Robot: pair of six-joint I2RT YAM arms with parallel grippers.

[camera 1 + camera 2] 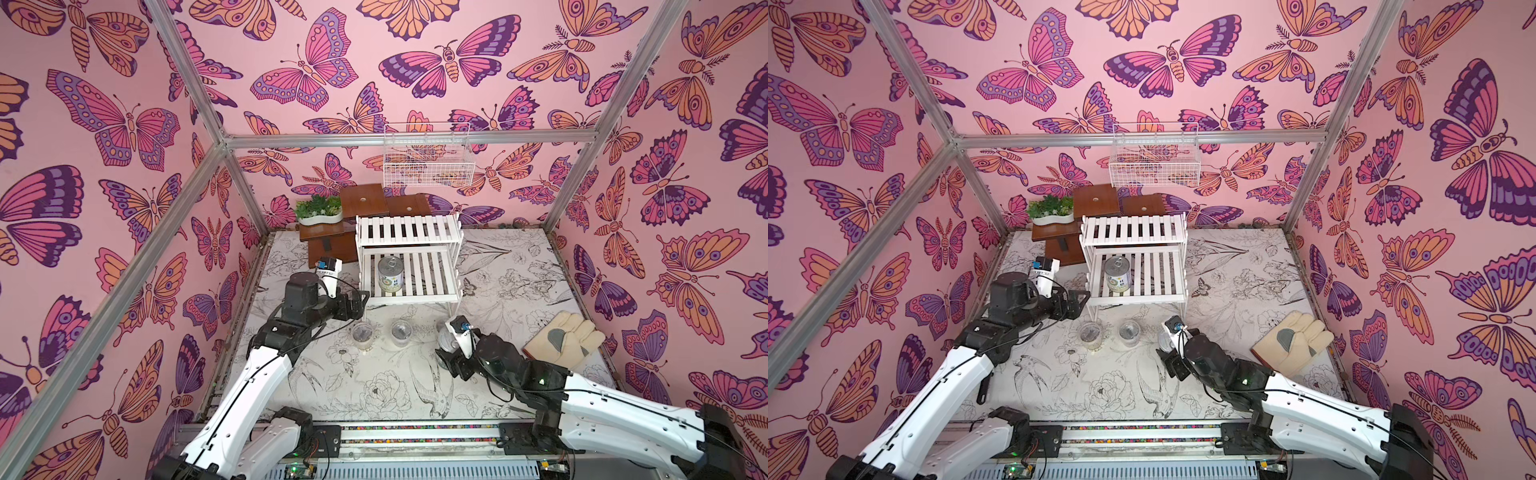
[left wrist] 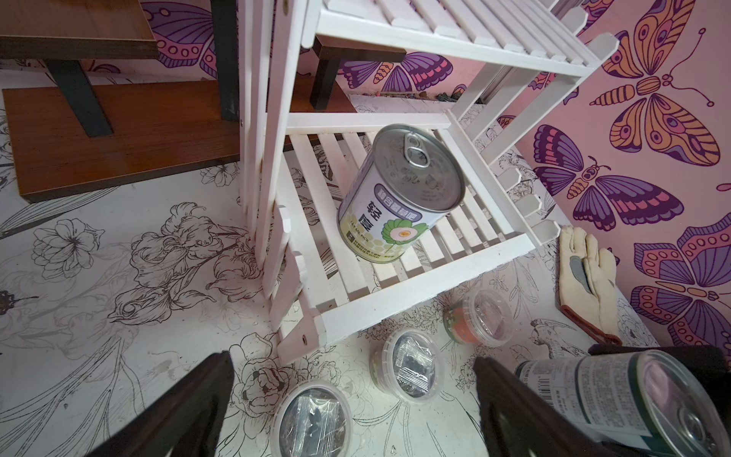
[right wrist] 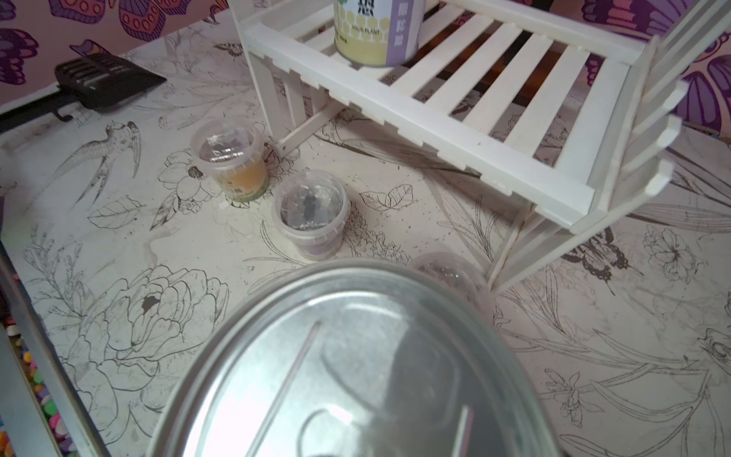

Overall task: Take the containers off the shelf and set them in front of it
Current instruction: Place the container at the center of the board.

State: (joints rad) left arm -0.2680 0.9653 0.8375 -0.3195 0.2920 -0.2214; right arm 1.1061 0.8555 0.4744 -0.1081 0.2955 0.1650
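the left gripper is spread as wide as it goes. its two black fingers are set well apart and nothing is gripped between them. in both top views it is found just beside the front left corner of the white two-tier slatted wooden shelf, above the floral-printed table. whether that corner is touched cannot be told.

the right gripper is closed on a pale-labelled metal can with a barcode. the jaws are partly open, as wide as the can's body. the can is held tilted, and its silver lid fills the lower part of the right wrist view, so the fingers are hidden there. it is held near the shelf's right front leg, in front of the shelf – whether its base rests on the table cannot be told.

three containers are set upright on the table in a row just in front of the shelf: a small clear lidded plastic cup with yellow contents, a like cup with purple contents, and a like cup with red-orange contents. the red-orange one lies nearest the held can and is partly covered by its lid in the right wrist view.

a pale-labelled metal can with a pull-ring lid stands upright on the shelf's lower tier, toward its left side.

a cream work glove with a grey patch lies on the table – well to the right of the shelf.
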